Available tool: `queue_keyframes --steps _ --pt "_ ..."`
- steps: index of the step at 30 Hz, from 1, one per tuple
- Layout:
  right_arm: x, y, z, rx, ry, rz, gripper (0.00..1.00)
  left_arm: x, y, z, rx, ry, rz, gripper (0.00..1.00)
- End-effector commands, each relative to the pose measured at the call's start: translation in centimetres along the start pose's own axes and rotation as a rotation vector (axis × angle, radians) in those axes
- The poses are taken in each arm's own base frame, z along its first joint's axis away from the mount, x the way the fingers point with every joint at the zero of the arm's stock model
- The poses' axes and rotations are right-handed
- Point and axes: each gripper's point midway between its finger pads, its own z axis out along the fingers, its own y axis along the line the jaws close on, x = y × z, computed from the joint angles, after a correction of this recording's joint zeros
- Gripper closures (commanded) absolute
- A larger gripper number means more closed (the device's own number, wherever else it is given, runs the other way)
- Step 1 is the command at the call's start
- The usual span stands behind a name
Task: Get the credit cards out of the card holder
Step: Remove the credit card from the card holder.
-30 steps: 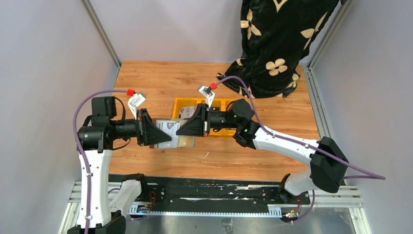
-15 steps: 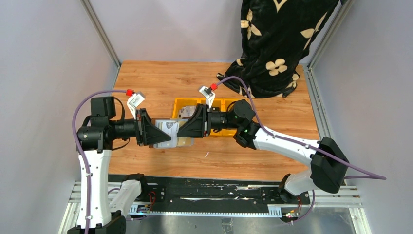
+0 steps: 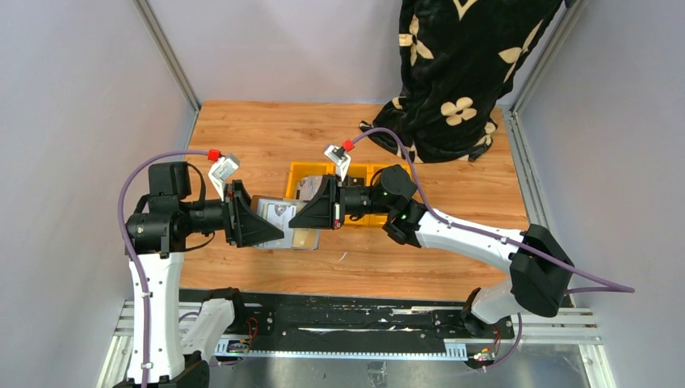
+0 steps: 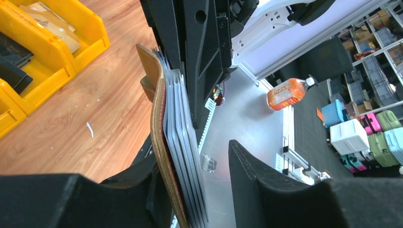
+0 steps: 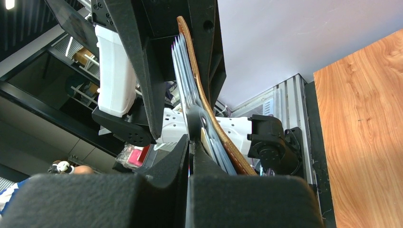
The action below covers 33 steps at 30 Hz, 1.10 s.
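The brown leather card holder point(image 3: 279, 212) hangs above the table between my two grippers. In the left wrist view its leather back point(image 4: 158, 133) leans on one finger of my left gripper point(image 4: 195, 161), and its grey sleeves point(image 4: 183, 156) stand apart from the other finger point(image 4: 259, 185), so that gripper is open. My right gripper point(image 5: 190, 142) is shut on a thin sheet at the holder's sleeve side; sleeve or card, I cannot tell. A tan credit card point(image 5: 205, 137) sticks out of the sleeves beside that finger, the same tan card point(image 3: 305, 238) showing at the holder's right end in the top view.
A yellow compartment tray point(image 3: 300, 171) stands just behind the grippers with cards point(image 4: 47, 23) lying in it. A black flower-patterned cloth point(image 3: 460, 73) hangs over the table's back right corner. Grey walls close in the left and right sides.
Both grippers and the card holder have shifted slightly left. The left gripper's jaws now stand wider, off the sleeves.
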Motion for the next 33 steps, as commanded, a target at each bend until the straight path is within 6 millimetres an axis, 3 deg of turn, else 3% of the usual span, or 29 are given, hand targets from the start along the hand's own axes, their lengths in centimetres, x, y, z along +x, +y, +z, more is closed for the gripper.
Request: queue_keyframes --steps 1,19,23,28,30,33 --pt "-0.4 0.3 -0.5 0.012 -0.012 -0.035 1.00 -0.5 -2.1 -0.2 0.067 -0.018 0.055 0.54" --pt "-0.1 -0.2 -2.1 0.049 -0.026 -0.035 1.00 -0.8 -2.0 -0.1 0.073 -0.017 0.044 0.65" --pt "-0.1 0.0 -2.3 0.048 -0.028 -0.044 1.00 -0.8 -1.8 -0.1 0.066 -0.016 0.038 0.80" --pt "-0.2 0.3 -2.4 0.039 -0.039 -0.044 1.00 -0.9 -1.0 -0.1 0.035 -0.009 0.028 0.89" --pt "-0.4 0.5 -2.2 0.028 -0.042 -0.041 0.90 -1.0 -0.5 -0.1 0.012 -0.005 0.019 0.94" --pt "-0.6 0.8 -1.4 0.010 -0.044 -0.044 0.67 -1.0 0.2 -0.1 -0.017 0.000 0.003 0.99"
